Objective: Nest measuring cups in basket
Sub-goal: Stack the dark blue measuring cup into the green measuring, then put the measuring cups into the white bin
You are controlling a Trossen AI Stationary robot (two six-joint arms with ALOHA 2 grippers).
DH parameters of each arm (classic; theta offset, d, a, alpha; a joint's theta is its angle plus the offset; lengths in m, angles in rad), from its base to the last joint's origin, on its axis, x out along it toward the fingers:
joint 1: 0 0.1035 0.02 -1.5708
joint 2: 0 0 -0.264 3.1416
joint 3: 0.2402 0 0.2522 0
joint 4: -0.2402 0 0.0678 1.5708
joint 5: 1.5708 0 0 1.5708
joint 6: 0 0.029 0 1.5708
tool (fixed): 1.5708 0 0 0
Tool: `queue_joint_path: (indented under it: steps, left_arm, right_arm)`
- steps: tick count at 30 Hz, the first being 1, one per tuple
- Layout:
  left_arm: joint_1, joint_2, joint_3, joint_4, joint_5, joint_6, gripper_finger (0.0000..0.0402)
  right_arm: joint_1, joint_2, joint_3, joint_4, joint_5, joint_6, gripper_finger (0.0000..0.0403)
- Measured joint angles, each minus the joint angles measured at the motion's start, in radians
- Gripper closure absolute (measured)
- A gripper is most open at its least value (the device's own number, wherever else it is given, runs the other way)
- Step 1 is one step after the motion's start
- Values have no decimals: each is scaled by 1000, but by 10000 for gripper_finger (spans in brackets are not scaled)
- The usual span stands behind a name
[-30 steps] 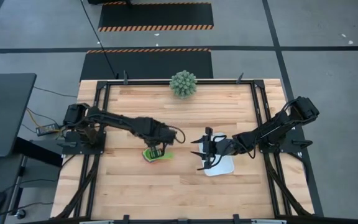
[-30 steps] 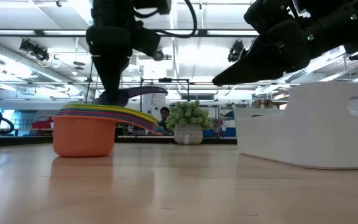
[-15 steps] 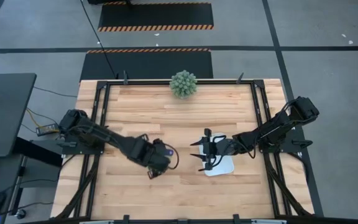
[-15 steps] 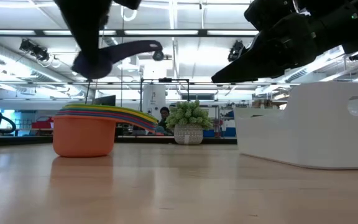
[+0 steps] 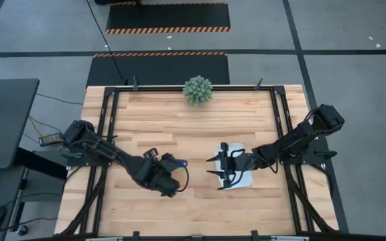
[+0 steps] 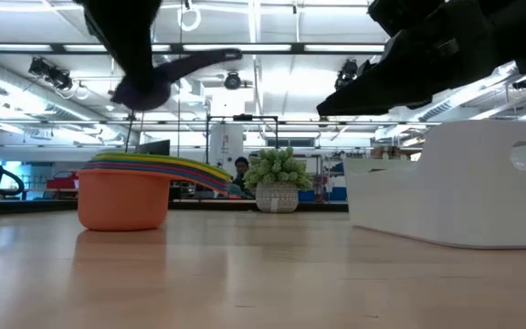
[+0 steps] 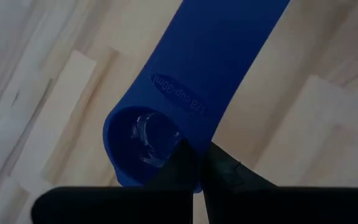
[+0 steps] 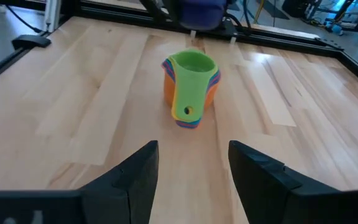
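My left gripper (image 7: pixel 197 163) is shut on a dark blue measuring cup (image 6: pixel 144 89), held in the air above the stack of nested cups (image 6: pixel 126 190). The stack stands on the table on its orange bottom cup, with a green cup on top (image 8: pixel 190 84). In the high view my left arm hides the stack, and only the blue handle (image 5: pixel 177 161) sticks out. My right gripper (image 5: pixel 214 167) is open, hovering over the left end of the white basket (image 5: pixel 244 179). It faces the stack and touches nothing. My left gripper pinches the dark blue cup at the bowl's rim (image 7: pixel 180 163), beside where the handle starts. The fingers come down from above. The cup is lifted clear of the stack, its handle (image 6: pixel 204 62) slanting upward away from the bowl.
A spiky green plant (image 5: pixel 198 90) stands in its pot at the far edge. Black frame rails (image 5: pixel 106 127) run along the table's left and right sides. Bare wood lies between the stack and the basket (image 6: pixel 464 187) and along the near edge.
My left gripper has risen from the stack and drawn toward the table's near edge, carrying the dark blue cup. The cup, first just above the stack, now hangs well clear of it, and its handle has tipped upward. The stack has stayed in place.
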Motion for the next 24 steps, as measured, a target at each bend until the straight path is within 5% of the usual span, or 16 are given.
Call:
queue_joint_path:
  steps: [16, 24]
  left_arm:
    - [80, 11, -157, 113, 177, 22, 386]
    - [80, 12, -158, 126, 177, 28, 338]
  right_arm:
    - [38, 0, 0, 6, 2, -3, 201]
    - [38, 0, 0, 13, 2, -4, 201]
